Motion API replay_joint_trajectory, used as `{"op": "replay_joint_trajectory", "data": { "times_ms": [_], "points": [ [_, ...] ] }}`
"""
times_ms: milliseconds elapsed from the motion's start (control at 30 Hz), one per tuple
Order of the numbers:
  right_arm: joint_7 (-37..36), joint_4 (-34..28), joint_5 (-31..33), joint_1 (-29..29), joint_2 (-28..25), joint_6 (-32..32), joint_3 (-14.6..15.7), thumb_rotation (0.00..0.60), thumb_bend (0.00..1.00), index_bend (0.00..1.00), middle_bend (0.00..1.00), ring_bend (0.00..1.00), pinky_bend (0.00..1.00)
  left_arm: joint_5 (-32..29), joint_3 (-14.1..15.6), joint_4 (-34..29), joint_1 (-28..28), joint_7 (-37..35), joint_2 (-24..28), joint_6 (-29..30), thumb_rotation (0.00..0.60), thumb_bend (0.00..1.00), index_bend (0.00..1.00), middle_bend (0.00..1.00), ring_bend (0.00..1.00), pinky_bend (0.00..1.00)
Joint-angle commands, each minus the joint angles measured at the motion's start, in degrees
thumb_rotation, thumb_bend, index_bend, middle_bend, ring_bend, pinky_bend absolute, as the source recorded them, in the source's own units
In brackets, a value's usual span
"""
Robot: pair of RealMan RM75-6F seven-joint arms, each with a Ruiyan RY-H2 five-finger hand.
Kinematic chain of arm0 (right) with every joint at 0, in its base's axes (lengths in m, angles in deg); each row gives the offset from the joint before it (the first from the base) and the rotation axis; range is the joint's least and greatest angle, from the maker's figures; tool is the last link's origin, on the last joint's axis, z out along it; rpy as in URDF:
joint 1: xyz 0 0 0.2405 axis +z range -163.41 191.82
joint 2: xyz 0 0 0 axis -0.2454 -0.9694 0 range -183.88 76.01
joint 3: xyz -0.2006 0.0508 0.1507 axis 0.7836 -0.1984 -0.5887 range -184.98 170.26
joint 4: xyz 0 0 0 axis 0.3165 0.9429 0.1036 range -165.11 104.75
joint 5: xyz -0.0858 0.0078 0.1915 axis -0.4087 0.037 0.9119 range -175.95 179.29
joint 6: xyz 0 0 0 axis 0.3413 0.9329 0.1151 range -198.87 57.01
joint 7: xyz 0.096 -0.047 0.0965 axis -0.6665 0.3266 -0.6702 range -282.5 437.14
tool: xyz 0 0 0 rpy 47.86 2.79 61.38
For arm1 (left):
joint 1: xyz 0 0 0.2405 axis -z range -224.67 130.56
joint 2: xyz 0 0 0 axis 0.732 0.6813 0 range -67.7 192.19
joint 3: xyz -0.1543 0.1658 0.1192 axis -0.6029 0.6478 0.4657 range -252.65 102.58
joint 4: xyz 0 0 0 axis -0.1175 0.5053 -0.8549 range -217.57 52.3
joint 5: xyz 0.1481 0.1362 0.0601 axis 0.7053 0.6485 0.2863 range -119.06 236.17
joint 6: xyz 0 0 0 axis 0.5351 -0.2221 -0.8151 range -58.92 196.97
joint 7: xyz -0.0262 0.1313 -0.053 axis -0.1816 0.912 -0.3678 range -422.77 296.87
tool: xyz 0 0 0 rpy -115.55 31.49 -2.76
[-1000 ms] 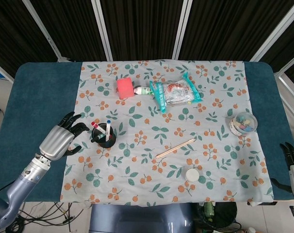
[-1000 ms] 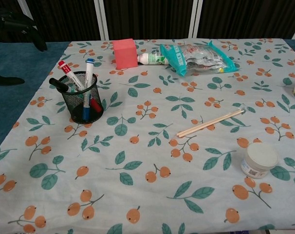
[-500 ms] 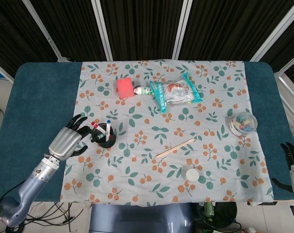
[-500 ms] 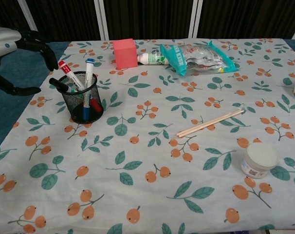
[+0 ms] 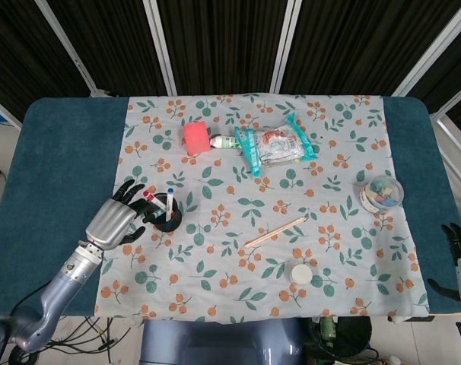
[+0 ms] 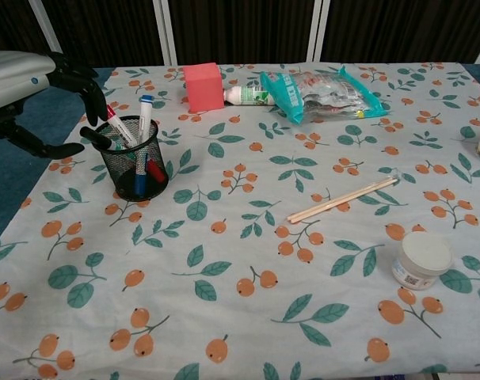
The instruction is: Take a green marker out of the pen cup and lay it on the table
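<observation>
A black mesh pen cup [image 5: 167,219] [image 6: 135,166] stands on the left of the floral cloth with several markers in it: a red-capped one [image 6: 113,120], a blue-capped one [image 6: 144,117] and a black one [image 6: 96,137]. A green stretch shows low inside the mesh; I cannot tell which marker it belongs to. My left hand [image 5: 118,218] [image 6: 36,87] hovers just left of the cup, fingers spread, its fingertips [image 6: 93,89] over the red-capped marker, holding nothing. My right hand [image 5: 460,258] hovers at the table's right edge with fingers apart, partly cut off.
A pink block [image 5: 194,138], a white bottle [image 5: 224,142] and a teal snack bag [image 5: 275,149] lie at the back. A pair of chopsticks [image 5: 275,232], a small white jar [image 5: 301,274] and a clear tub [image 5: 382,192] sit to the right.
My left hand has moved right and down to the cup, its fingertips now reaching over the red-capped marker. The right hand has stayed put.
</observation>
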Motion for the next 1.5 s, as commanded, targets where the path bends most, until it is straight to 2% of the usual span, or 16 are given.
{"op": "replay_joint_trajectory", "data": {
  "times_ms": [33, 733, 1500],
  "points": [
    [0.0, 0.0, 0.0, 0.0, 0.0, 0.0, 0.0, 0.6, 0.05, 0.08, 0.09, 0.14, 0.17, -0.2, 0.0, 0.6, 0.2, 0.4, -0.3, -0.1, 0.6, 0.29, 0.4, 0.43, 0.1, 0.07],
    [-0.1, 0.3, 0.4, 0.1, 0.0, -0.6, -0.1, 0.6, 0.05, 0.08, 0.09, 0.14, 0.17, -0.7, 0.1, 1.6, 1.1, 1.1, -2.2, 0.2, 0.6, 0.3, 0.48, 0.49, 0.13, 0.09],
    [-0.2, 0.3, 0.6, 0.2, -0.1, -1.1, 0.0, 0.6, 0.05, 0.08, 0.09, 0.14, 0.17, -1.7, -0.3, 2.0, 1.7, 3.0, -3.1, 0.6, 0.6, 0.32, 0.53, 0.54, 0.16, 0.1]
  ]
}}
